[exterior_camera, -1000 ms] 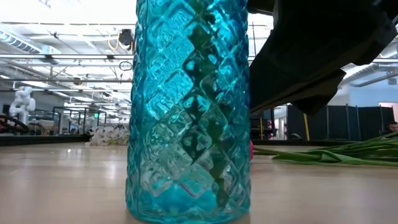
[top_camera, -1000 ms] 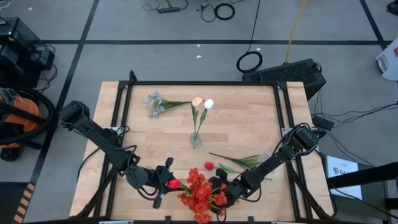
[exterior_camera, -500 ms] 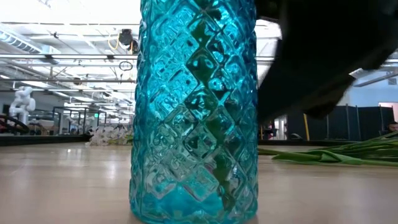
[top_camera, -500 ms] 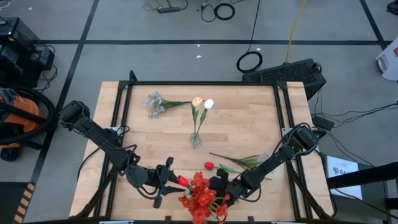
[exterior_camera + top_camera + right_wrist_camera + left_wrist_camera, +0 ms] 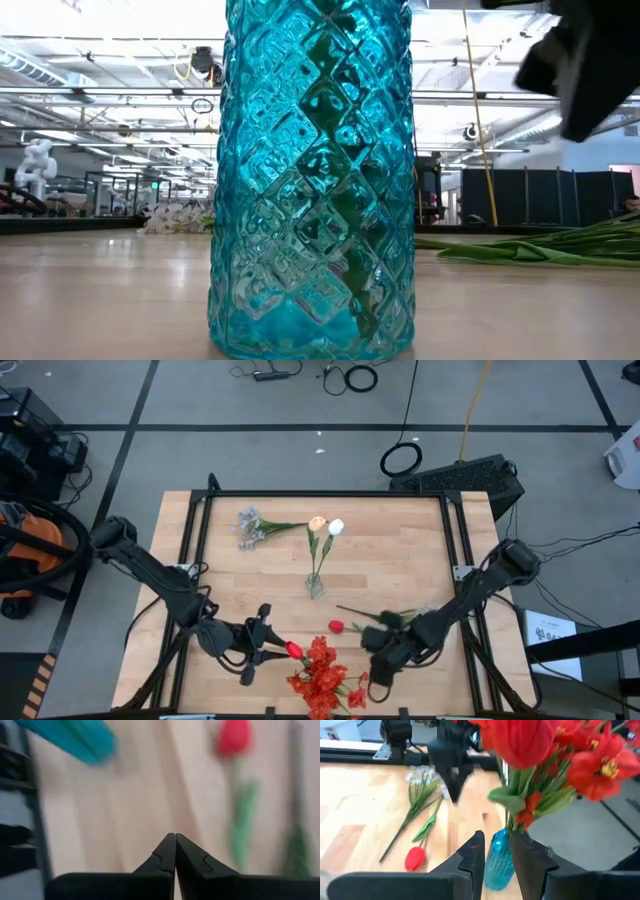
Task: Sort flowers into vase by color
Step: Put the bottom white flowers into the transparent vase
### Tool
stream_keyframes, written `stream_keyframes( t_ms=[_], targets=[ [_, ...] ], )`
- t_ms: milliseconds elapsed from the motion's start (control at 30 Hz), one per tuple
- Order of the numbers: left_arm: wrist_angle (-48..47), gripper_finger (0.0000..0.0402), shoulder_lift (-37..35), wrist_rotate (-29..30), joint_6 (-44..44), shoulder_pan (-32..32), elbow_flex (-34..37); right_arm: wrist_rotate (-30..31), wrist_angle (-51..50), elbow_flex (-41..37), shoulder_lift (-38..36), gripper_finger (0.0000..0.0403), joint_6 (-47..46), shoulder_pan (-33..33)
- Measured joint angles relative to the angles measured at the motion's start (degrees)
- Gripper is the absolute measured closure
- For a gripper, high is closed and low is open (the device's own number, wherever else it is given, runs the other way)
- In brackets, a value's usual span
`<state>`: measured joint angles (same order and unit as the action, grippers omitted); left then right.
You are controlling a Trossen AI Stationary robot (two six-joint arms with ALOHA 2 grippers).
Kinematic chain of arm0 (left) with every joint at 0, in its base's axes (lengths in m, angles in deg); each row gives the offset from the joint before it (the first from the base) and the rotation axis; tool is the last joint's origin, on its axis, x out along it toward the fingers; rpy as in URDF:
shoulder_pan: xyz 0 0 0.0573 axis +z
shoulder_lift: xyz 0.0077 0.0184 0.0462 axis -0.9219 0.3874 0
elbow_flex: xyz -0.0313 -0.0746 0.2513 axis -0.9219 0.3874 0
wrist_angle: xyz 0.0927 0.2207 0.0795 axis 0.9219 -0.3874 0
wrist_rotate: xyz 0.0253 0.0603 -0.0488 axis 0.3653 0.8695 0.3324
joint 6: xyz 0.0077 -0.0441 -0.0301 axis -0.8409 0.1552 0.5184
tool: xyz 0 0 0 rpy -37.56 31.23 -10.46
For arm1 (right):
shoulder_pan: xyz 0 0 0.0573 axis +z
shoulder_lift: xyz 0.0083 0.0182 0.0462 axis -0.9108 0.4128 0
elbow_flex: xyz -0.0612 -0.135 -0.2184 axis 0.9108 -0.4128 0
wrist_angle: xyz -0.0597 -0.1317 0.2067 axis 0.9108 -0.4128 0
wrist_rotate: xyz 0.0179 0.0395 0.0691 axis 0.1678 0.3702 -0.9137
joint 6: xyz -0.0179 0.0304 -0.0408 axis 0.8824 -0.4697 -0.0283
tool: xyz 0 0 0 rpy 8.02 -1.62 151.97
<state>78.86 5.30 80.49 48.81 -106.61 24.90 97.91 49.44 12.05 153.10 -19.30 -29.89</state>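
Observation:
A blue glass vase [image 5: 312, 180] stands near the table's near edge and holds red clustered blooms [image 5: 322, 678]. A red tulip bud [image 5: 293, 650] leans out of the vase [image 5: 497, 865] toward my left gripper [image 5: 274, 647]. That gripper is open [image 5: 496, 855], just left of the vase at bloom height, and I see nothing between its fingers. My right gripper [image 5: 373, 674] is shut [image 5: 175, 839], hanging above the table right of the vase. Another red tulip [image 5: 337, 626] lies flat on the wood.
A clear glass [image 5: 315, 586] mid-table holds a peach and a white tulip. A pale bluish spray [image 5: 250, 525] lies at the far left. Green stems [image 5: 392, 618] lie right of centre, beside my right arm. Black rails run along the table's sides.
My right gripper has pulled away from the vase, rising and going toward the table's right and far side while tipping down more steeply. The vase shifted slightly early on, then stood still. The red tulip bud has moved from my left gripper's fingertips toward the vase, and the left gripper drew back slightly.

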Motion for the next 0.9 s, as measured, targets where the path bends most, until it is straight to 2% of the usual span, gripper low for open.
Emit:
stream_keyframes(
  t_ms=[133, 233, 467, 600, 767, 900],
  targets=[
    [-6.30, 0.0305, -2.56, 2.13, 5.06, 0.01, 0.00, 0.13, -13.04, -0.02, -4.39, 0.0403, -1.49, -0.19],
    [-13.80, 0.0305, -4.58, 3.68, 10.87, 0.40, 0.00, 0.26, -16.83, -1.70, -7.96, 0.0403, -1.23, -0.59],
    [-28.10, 0.0305, -7.59, 7.18, 25.40, 3.74, -0.01, -0.08, -8.38, -15.95, -20.08, 0.0403, -0.53, -2.41],
    [-31.40, 0.0305, -8.16, 9.42, 29.50, 6.35, 0.00, -0.15, -2.16, -22.81, -27.36, 0.0403, -0.43, -4.89],
    [-32.82, 0.0305, -8.21, 9.75, 32.55, 9.67, -0.02, 1.51, -1.55, -26.02, -32.80, 0.0403, -4.58, -9.12],
    [-35.05, 0.0305, -8.21, 10.00, 35.44, 11.82, -0.02, 4.41, -0.51, -26.08, -33.40, 0.0403, -8.67, -11.37]
  ],
)
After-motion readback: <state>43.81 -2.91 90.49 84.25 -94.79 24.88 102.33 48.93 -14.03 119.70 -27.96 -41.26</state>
